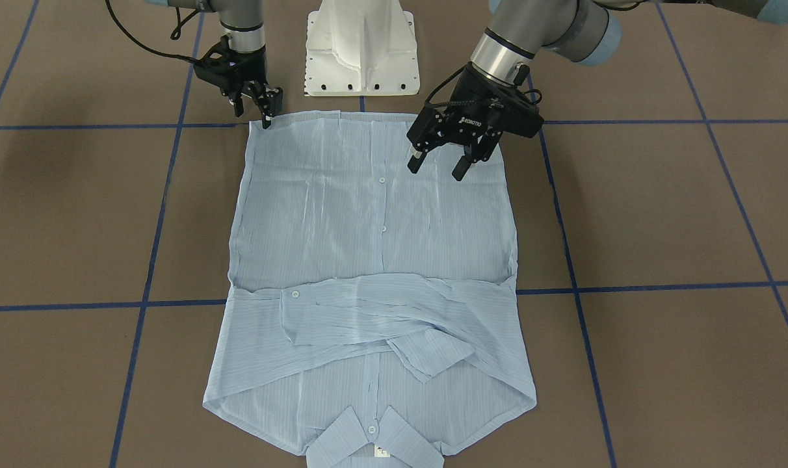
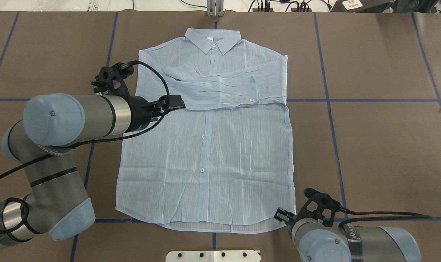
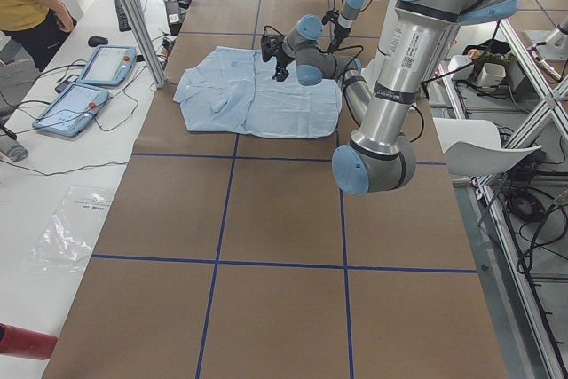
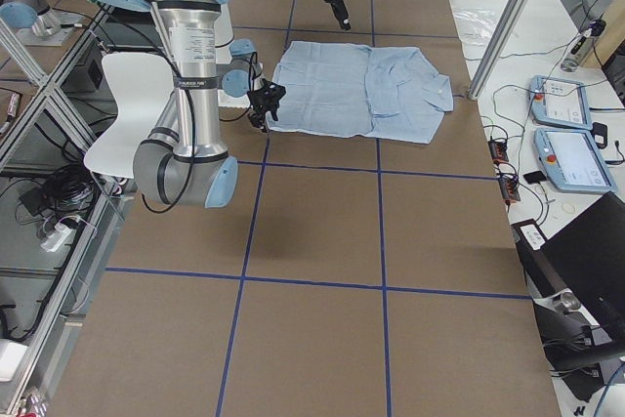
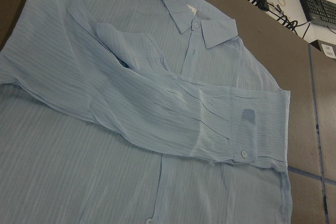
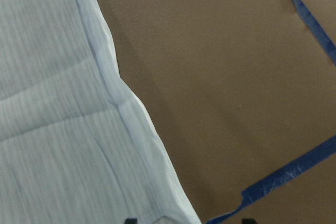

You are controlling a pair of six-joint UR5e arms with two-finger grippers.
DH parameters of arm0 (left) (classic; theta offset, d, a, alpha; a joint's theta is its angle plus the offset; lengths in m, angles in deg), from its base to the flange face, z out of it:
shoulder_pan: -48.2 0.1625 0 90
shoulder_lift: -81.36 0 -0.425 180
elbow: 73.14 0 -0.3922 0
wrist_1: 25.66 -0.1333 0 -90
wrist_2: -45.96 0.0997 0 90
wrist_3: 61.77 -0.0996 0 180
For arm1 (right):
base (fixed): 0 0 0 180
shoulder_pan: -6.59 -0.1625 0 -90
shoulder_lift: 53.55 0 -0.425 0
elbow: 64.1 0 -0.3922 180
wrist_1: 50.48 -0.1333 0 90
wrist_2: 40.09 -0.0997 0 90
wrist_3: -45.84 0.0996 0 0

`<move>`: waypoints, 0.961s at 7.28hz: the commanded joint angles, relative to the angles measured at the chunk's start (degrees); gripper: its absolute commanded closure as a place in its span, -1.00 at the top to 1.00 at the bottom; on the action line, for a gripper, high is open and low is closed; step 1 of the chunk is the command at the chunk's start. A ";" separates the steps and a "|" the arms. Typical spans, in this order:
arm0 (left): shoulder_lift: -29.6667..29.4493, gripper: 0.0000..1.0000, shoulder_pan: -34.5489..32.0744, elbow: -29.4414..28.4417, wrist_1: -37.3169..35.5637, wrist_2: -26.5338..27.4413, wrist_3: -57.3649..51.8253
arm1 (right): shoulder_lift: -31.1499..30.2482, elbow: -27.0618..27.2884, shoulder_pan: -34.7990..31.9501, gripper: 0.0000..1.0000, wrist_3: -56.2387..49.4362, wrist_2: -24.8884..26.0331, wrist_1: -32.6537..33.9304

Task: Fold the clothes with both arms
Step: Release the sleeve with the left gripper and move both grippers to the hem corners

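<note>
Open brown table (image 2: 380,145) spreads wide off both side seams of the light blue striped button-up shirt (image 2: 206,156). Off its hem the white pedestal base (image 1: 361,52) stands close; the silver-grey left arm (image 2: 78,120) overhangs one seam, and the black right gripper (image 1: 256,109) crowds a hem corner.

clock as seen from overhead, 12 away from robot | shirt (image 2: 206,153) flat on surface (image 2: 369,145), middle | collar (image 2: 212,40) at 12, hem (image 2: 206,223) at 6 | sleeves (image 2: 220,89) crossed on chest, just below collar | left hand (image 1: 436,170) over shirt at 10 | right hand (image 1: 266,118) at hem corner, 5 | base (image 2: 213,255) beyond hem, 6
</note>
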 commanded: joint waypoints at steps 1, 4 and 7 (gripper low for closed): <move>0.00 1.00 0.03 -0.02 0.00 -0.05 0.00 | 0.07 -0.33 0.07 0.26 -0.01 0.41 -0.01; 0.00 1.00 0.03 -0.02 0.00 0.04 0.00 | 0.25 -0.33 0.07 -0.81 -0.01 0.67 -0.09; -0.09 1.00 0.03 0.06 0.00 -0.13 0.00 | 0.34 0.80 -0.54 -1.00 -0.01 0.58 -0.01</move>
